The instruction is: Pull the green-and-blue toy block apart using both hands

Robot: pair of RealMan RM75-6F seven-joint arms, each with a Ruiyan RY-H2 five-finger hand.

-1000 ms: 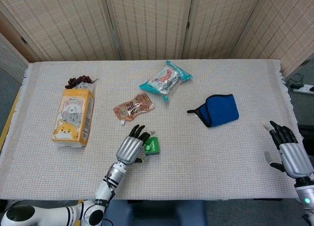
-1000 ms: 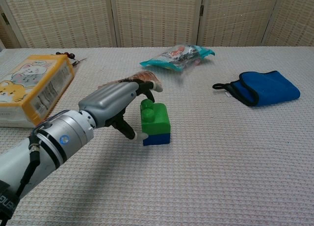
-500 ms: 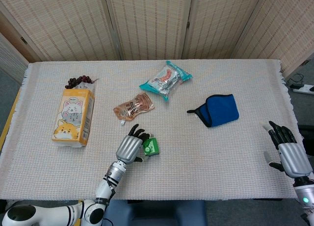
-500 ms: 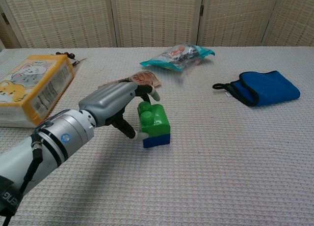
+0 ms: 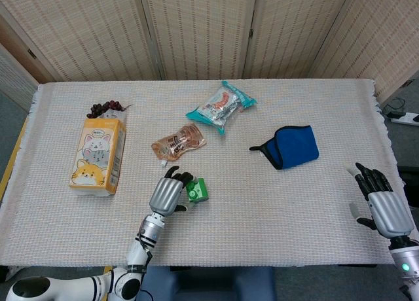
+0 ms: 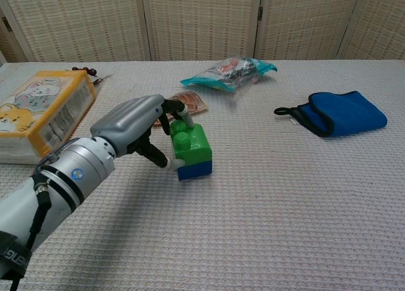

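The toy block (image 6: 192,150), green on top with a blue base, is tilted just above the cloth near the table's front. My left hand (image 6: 136,130) grips it from its left side, fingers curled over the green studs and thumb against the lower edge. From the head view the block (image 5: 196,190) shows at the tips of the left hand (image 5: 168,195). Far off at the table's right edge, my right hand (image 5: 383,206) is open with its fingers spread and nothing in it. The chest view does not show it.
An orange cat carton (image 5: 98,154) lies at the left with dark grapes (image 5: 105,107) behind it. An orange pouch (image 5: 178,142) lies just behind the block. A teal snack pack (image 5: 221,106) and a blue cloth (image 5: 288,146) sit further back and right.
My left hand has closed around the block and drawn it leftward, tilting it off the cloth. The right hand has shifted only slightly.
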